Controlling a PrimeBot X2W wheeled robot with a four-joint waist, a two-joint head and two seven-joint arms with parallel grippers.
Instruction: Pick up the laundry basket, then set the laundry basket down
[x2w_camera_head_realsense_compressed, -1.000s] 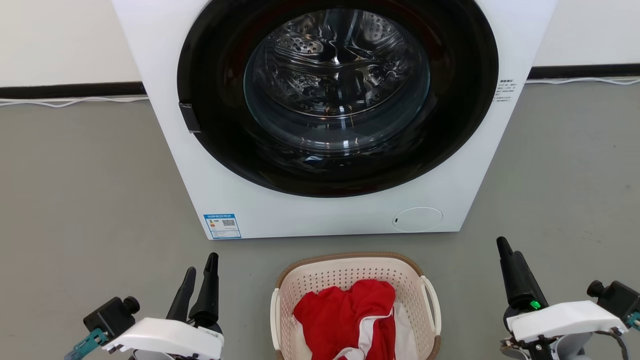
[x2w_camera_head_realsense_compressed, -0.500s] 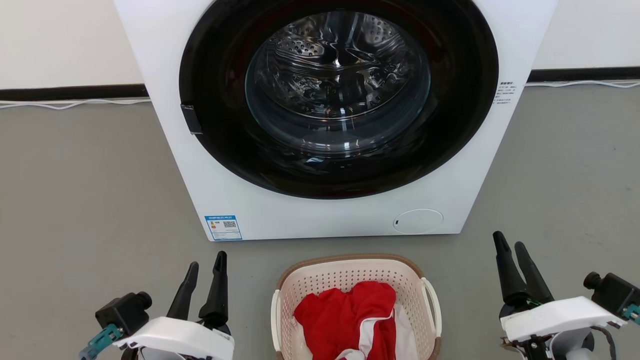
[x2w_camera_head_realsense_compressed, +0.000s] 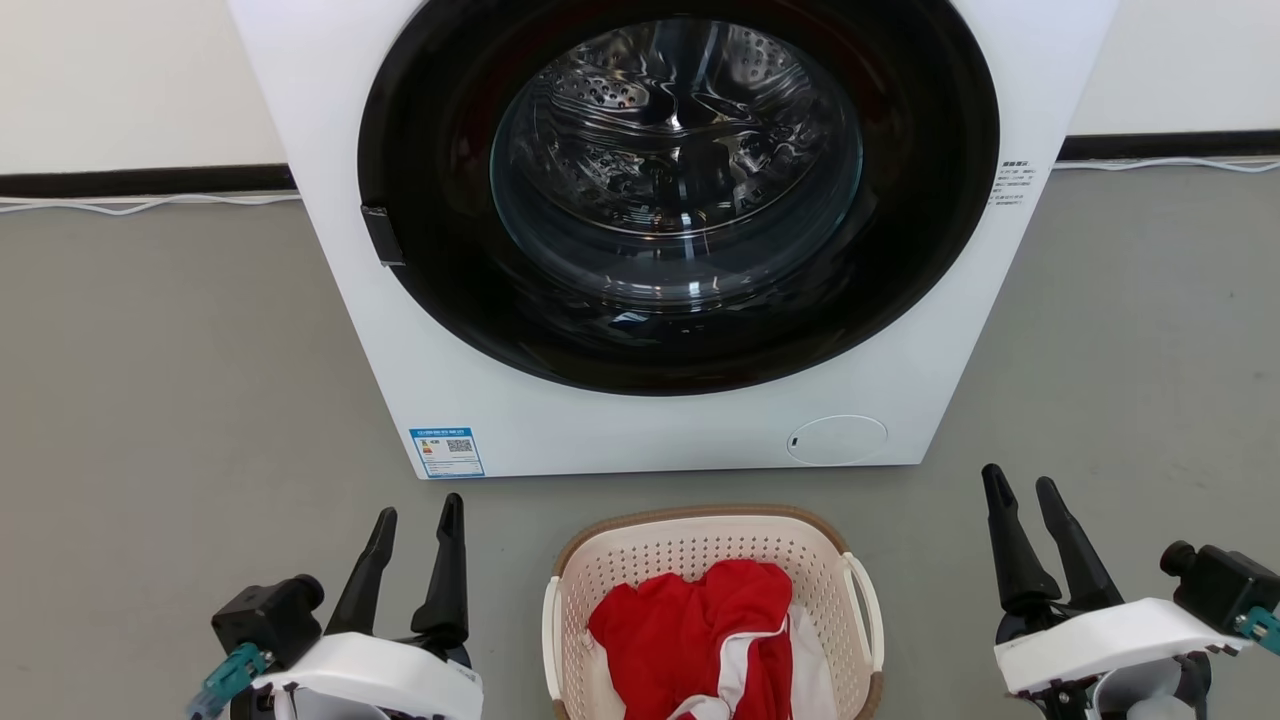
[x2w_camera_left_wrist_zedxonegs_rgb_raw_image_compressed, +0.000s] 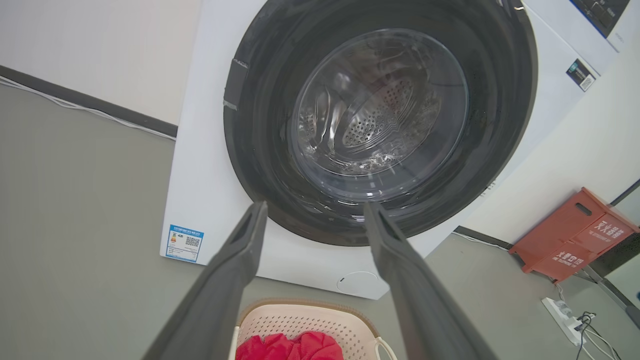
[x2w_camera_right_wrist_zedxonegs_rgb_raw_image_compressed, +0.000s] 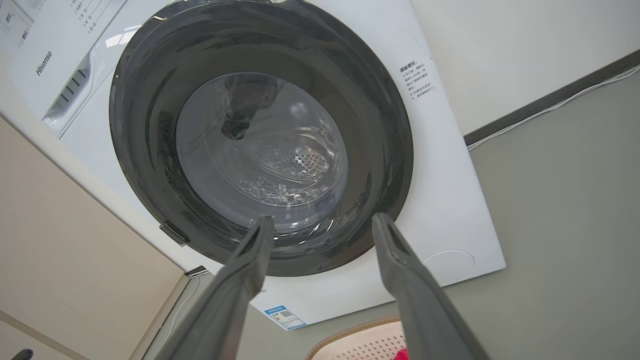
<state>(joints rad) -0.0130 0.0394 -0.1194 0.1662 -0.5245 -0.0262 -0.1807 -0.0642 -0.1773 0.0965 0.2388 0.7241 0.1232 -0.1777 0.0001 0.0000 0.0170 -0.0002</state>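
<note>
Both pairs of fingers are spread wide with nothing between them. My left gripper hangs to the left of the laundry basket and my right gripper to its right, each well apart from it and pointing toward the washing machine. The basket sits on the floor between them, just in front of the machine, with a red garment heaped inside. I reckon I should bring each arm inward and down to its own white loop handle, close both together and raise evenly so nothing tips. The grey floor looks flat and smooth, fine for setting down. Behind the machine run a pale wall and a white cable, and a red crate sits off to one side.
</note>
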